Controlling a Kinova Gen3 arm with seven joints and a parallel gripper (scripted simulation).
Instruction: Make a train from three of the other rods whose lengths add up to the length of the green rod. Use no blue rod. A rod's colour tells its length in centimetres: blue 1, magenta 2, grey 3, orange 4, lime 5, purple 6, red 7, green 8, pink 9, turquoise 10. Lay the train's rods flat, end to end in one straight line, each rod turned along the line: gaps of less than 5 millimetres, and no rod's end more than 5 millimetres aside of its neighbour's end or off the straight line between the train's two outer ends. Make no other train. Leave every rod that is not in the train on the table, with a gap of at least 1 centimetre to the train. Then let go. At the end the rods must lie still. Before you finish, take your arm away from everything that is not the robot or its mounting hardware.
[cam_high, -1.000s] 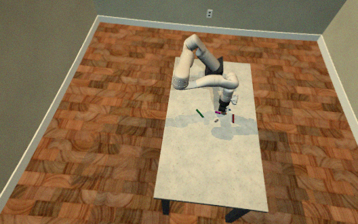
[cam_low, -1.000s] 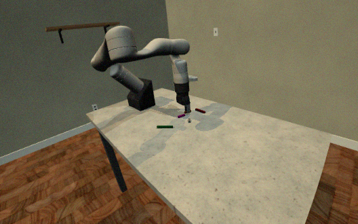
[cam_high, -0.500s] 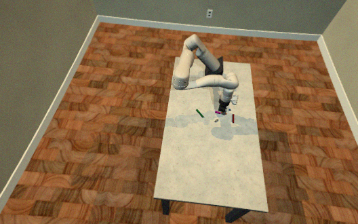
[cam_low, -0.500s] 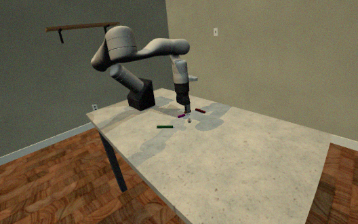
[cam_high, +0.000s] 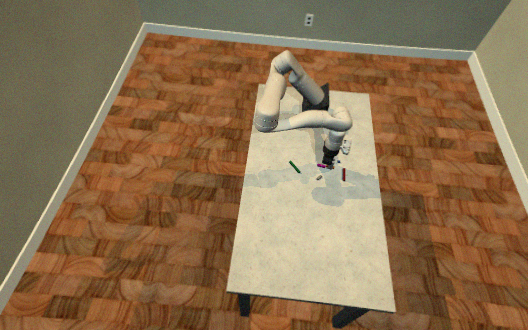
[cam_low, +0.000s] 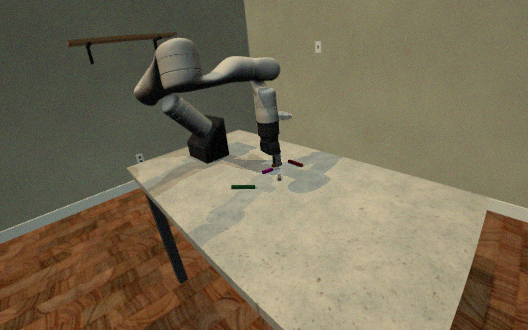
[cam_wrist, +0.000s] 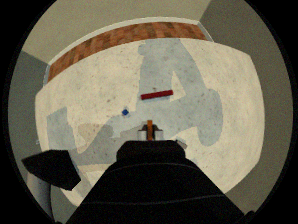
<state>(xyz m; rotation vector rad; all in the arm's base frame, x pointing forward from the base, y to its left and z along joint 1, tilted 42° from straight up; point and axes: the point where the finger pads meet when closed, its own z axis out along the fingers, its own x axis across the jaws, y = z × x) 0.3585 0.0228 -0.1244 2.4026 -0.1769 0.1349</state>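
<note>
On the table (cam_high: 310, 240) (cam_low: 350, 225) (cam_wrist: 235, 100): one green rod (cam_high: 294, 167) (cam_low: 243, 187).

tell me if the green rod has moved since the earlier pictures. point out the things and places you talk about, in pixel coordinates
No. The green rod (cam_high: 294, 167) (cam_low: 243, 187) lies at the same slant and place on the table (cam_high: 310, 240) (cam_low: 350, 235).
</note>
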